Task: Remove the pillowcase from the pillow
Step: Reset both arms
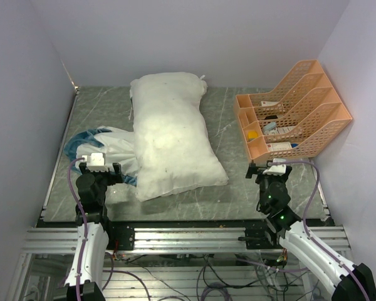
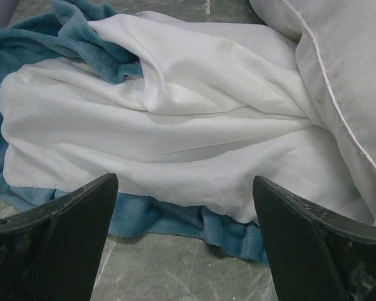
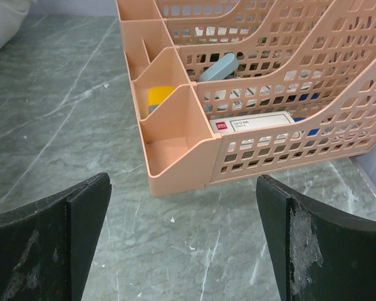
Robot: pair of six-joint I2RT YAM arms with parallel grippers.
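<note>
Both left gripper (image 1: 100, 168) and right gripper (image 1: 269, 168) are gaping wide, holding nothing, over grey marbled table (image 1: 229, 125) inside white walls (image 1: 194, 37). Off-white pillow (image 1: 172, 135) is lying mid-frame, pillowcase (image 1: 109, 145) bunching at its lower left. Orange organizer (image 3: 175, 150) is showing in right wrist view, not left wrist view.

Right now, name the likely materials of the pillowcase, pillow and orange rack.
Pillowcase: thin matte cloth, perhaps cotton; soft creases, fuzzy teal edge. Pillow: matte fabric over stuffing; plump, corded seam. Orange rack: smooth moulded plastic, likely; perforated rigid walls.
</note>
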